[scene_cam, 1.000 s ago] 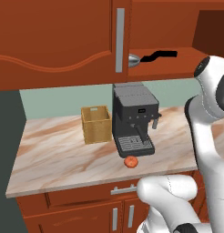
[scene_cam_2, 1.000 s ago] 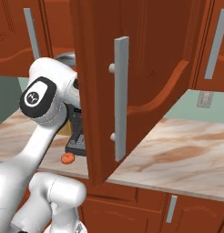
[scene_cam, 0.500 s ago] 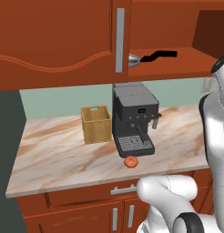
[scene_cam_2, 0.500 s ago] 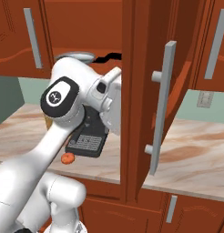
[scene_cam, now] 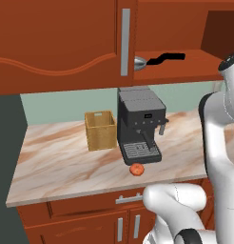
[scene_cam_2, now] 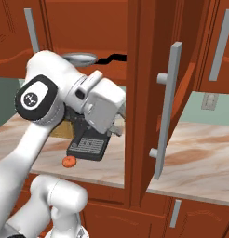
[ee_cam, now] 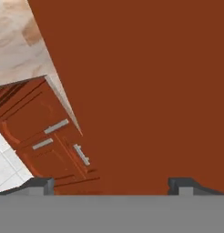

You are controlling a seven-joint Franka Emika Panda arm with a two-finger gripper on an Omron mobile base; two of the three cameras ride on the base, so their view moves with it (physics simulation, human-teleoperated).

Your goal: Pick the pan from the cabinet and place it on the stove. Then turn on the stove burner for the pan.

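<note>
The pan [scene_cam: 140, 62] is a shallow silver-grey dish with a dark handle. It lies on the shelf of the red-brown wall cabinet [scene_cam: 57, 43], just right of the closed left door. From the right base view, the pan [scene_cam_2: 79, 58] sits above and behind my arm. The cabinet's right door [scene_cam_2: 153, 93] stands swung out, its long silver handle [scene_cam_2: 166, 104] facing the camera. My gripper [ee_cam: 111, 185] is open, its fingertips [ee_cam: 40, 184] wide apart with nothing between them, close to the door's flat red-brown face. The stove is out of view.
A black coffee machine [scene_cam: 140, 124], a wooden box [scene_cam: 101, 129] and a small red fruit [scene_cam: 136, 169] stand on the marble counter [scene_cam: 57, 162] under the cabinet. Low cabinets with short handles [ee_cam: 50, 141] lie below the counter.
The right door has swung wider open, its handle moving right in the right base view. My hand followed it to the right. The pan has stayed put.
</note>
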